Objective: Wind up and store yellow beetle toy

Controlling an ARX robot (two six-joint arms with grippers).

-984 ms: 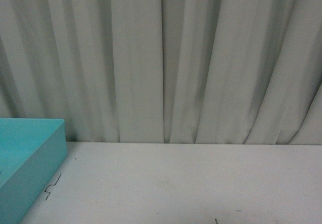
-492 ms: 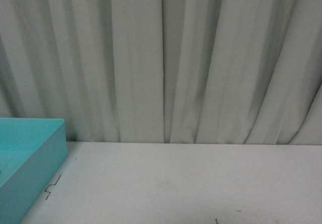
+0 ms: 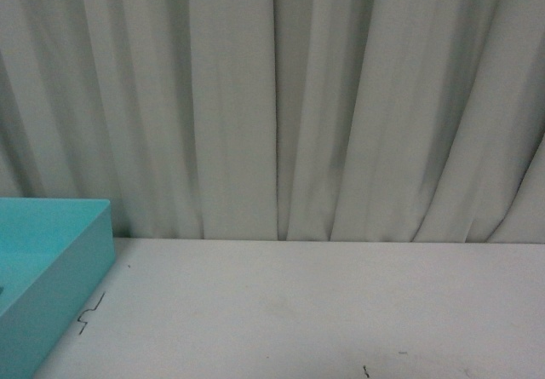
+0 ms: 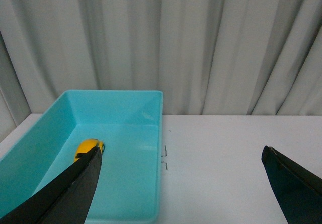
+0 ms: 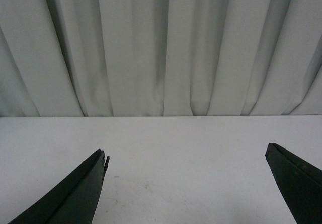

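Note:
The yellow beetle toy (image 4: 87,146) lies inside the turquoise bin (image 4: 156,133), partly hidden behind one black finger in the left wrist view. My left gripper (image 4: 182,152) is open, held above the bin's edge and the white table, with nothing between its fingers. Over bare white table hangs my right gripper (image 5: 185,154), open and empty too. In the front view only a corner of the bin (image 3: 85,260) shows at the lower left; neither arm nor the toy appears there.
The white table (image 3: 324,311) runs back to a grey pleated curtain (image 3: 281,98). Small black pen marks (image 3: 89,315) sit on the table beside the bin.

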